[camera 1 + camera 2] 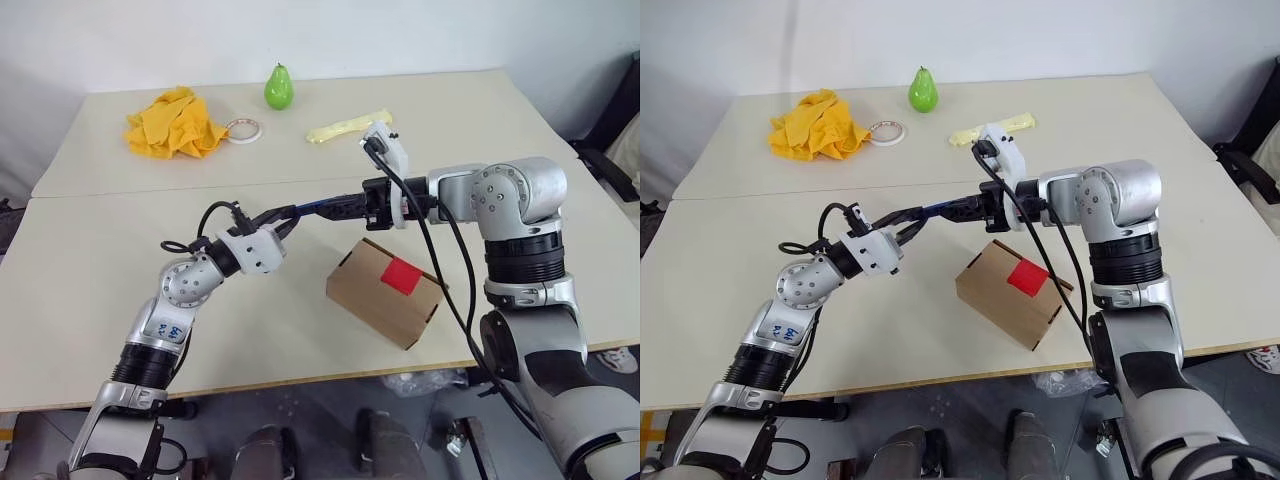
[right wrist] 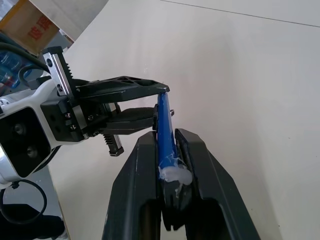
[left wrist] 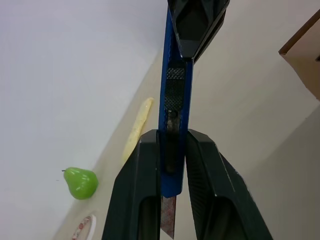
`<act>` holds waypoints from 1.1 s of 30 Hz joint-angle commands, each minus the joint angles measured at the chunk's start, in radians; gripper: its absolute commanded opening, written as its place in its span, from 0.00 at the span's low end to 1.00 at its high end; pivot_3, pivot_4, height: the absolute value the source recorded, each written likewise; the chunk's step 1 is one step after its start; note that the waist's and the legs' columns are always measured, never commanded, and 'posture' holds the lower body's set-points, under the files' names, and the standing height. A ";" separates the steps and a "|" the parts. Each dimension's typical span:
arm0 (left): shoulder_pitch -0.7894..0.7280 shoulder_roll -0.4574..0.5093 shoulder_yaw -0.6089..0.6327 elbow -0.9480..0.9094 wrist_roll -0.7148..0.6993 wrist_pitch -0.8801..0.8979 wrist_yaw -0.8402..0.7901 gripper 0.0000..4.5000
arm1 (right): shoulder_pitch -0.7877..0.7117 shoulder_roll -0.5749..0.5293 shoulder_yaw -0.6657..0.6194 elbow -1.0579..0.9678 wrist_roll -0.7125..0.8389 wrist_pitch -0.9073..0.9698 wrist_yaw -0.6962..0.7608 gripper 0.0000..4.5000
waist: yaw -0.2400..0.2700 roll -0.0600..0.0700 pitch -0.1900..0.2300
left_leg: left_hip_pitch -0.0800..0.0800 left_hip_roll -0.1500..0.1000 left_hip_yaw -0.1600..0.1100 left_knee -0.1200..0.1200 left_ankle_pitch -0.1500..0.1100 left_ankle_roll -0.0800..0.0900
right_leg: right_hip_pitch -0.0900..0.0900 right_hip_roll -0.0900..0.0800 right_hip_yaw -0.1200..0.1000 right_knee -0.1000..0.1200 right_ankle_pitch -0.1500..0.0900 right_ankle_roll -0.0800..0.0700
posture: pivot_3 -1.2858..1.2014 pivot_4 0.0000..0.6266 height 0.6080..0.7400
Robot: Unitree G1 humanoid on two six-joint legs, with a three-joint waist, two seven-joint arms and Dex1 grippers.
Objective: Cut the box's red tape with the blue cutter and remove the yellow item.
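The blue cutter (image 1: 320, 207) hangs level above the table, held at both ends. My left gripper (image 1: 293, 213) is shut on its blade end, where a short metal blade (image 3: 168, 220) shows between the fingers. From the right, my right gripper (image 1: 347, 208) is shut on the other end; the right wrist view shows its fingers (image 2: 145, 150) pressed against the cutter (image 2: 164, 117). The box (image 1: 385, 292) lies closed on the table just below and in front of the cutter, with the red tape (image 1: 402, 274) on its top. The yellow item is in view.
At the back of the table lie an orange-yellow cloth (image 1: 172, 124), a tape roll (image 1: 243, 129), a green pear (image 1: 279, 88) and a long pale yellow strip (image 1: 348, 125). The table's front edge (image 1: 300, 380) runs close in front of the box.
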 commanded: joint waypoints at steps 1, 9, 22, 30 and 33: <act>0.018 0.014 0.068 -0.008 -0.107 0.186 -0.053 0.25 | -0.028 -0.050 -0.049 -0.076 0.024 -0.029 0.000 0.04 | 0.000 0.000 0.000 | 0.000 0.000 0.000 0.000 0.000 0.000 | 0.000 0.000 0.000 0.000 0.000 0.000 | 0.52 0.24 1.00; 0.001 0.125 0.229 0.004 -0.349 0.445 -0.224 0.77 | -0.025 -0.101 -0.113 -0.150 0.050 -0.006 -0.041 0.04 | -0.003 -0.001 0.001 | 0.000 0.001 0.000 0.000 0.000 0.000 | 0.000 0.001 0.000 0.000 0.000 0.000 | 0.52 0.24 1.00; 0.053 0.039 0.101 -0.529 -0.822 1.130 -0.350 1.00 | 0.089 -0.208 -0.290 -0.439 0.161 0.156 -0.113 0.04 | 0.012 -0.004 0.002 | -0.001 -0.001 -0.002 0.000 -0.001 -0.001 | 0.001 0.001 0.002 -0.002 0.001 0.002 | 0.52 0.24 1.00; -0.079 -0.025 0.003 -0.565 -0.833 1.212 -0.322 0.80 | 0.261 -0.438 -0.387 -0.654 0.273 0.239 -0.137 0.04 | 0.008 -0.005 0.003 | 0.000 -0.001 -0.002 0.000 0.000 0.000 | 0.002 0.002 0.004 -0.004 0.001 0.002 | 0.52 0.24 1.00; -0.115 -0.007 -0.073 -0.533 -0.791 1.235 -0.338 0.59 | 0.355 -0.544 -0.368 -0.729 0.315 0.239 -0.137 0.04 | 0.005 -0.005 0.003 | 0.000 -0.001 -0.002 0.000 0.000 0.000 | 0.002 0.002 0.004 -0.004 0.001 0.002 | 0.52 0.24 1.00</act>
